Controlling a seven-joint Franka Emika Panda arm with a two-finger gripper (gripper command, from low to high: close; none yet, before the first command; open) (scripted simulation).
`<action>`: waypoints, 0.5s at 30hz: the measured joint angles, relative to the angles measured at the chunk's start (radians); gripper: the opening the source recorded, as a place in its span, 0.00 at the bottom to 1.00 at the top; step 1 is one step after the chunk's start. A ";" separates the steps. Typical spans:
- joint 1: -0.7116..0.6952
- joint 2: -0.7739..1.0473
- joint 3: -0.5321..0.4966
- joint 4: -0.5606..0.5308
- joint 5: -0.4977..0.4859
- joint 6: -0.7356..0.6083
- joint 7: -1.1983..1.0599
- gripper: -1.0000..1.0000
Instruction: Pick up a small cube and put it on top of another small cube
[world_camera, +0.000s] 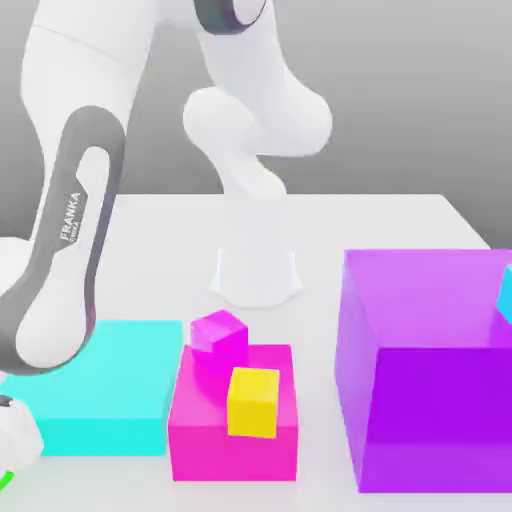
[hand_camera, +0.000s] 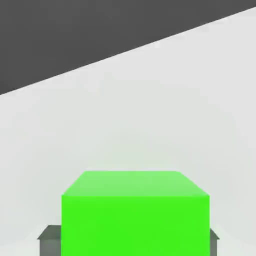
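Gripping, one green cube (hand_camera: 135, 225); jaws of the gripper (hand_camera: 135, 243) drawn in against its two sides; location, the exterior view's left edge; handling advised: firm squeeze, slow vertical lift, cube level, ample clearance above the pink block (world_camera: 233, 457) before travelling sideways.

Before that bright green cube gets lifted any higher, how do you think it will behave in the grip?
The green cube will probably stay stiff, since its edges look straight and its faces unbent beside the end effector's fingers. Its flat sides should give a steady hold, though the smooth faces might slip a little. With a square shape, it seems unlikely to roll if put down.
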 joint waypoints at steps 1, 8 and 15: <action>-0.006 0.014 0.007 0.003 0.007 0.010 -0.005 0.00; 0.074 -0.184 -0.061 -0.074 -0.059 -0.118 0.084 0.00; 0.163 -0.413 -0.039 -0.233 -0.069 -0.199 0.247 0.00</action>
